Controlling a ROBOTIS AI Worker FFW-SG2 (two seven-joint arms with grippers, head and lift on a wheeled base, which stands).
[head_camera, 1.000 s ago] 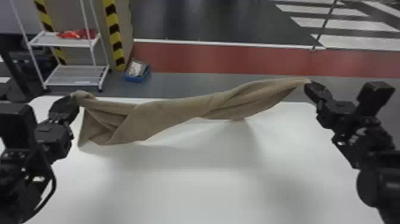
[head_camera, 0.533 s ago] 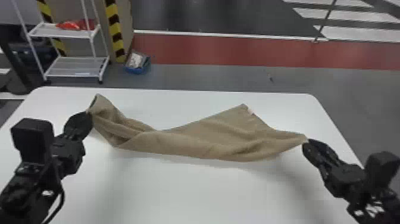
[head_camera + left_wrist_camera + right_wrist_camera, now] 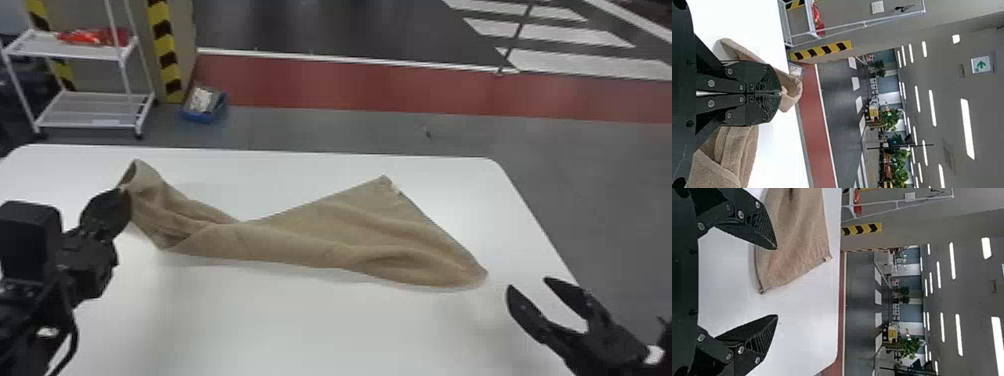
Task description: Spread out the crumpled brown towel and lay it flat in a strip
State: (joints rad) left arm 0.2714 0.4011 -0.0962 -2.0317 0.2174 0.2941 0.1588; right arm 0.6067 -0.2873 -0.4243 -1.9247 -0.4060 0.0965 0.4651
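The brown towel (image 3: 300,240) lies on the white table, bunched and twisted toward its left end, wider and flatter on the right with soft folds. My left gripper (image 3: 125,192) is shut on its left end, which stands slightly raised. In the left wrist view, my left gripper (image 3: 781,93) pinches a bit of the towel (image 3: 791,92). My right gripper (image 3: 526,282) stands open just off the towel's right tip. In the right wrist view, my right gripper (image 3: 777,282) has its fingers wide apart, with the towel (image 3: 793,239) beyond them.
The white table (image 3: 280,325) has its far edge behind the towel and its right edge near my right gripper. Past it on the floor are a white wire shelf (image 3: 85,50) holding something red, a striped post, and a blue box (image 3: 202,107).
The towel has come down from between the two grippers onto the table. My right gripper has let go of its right end and moved away to the right and nearer; my left keeps its hold.
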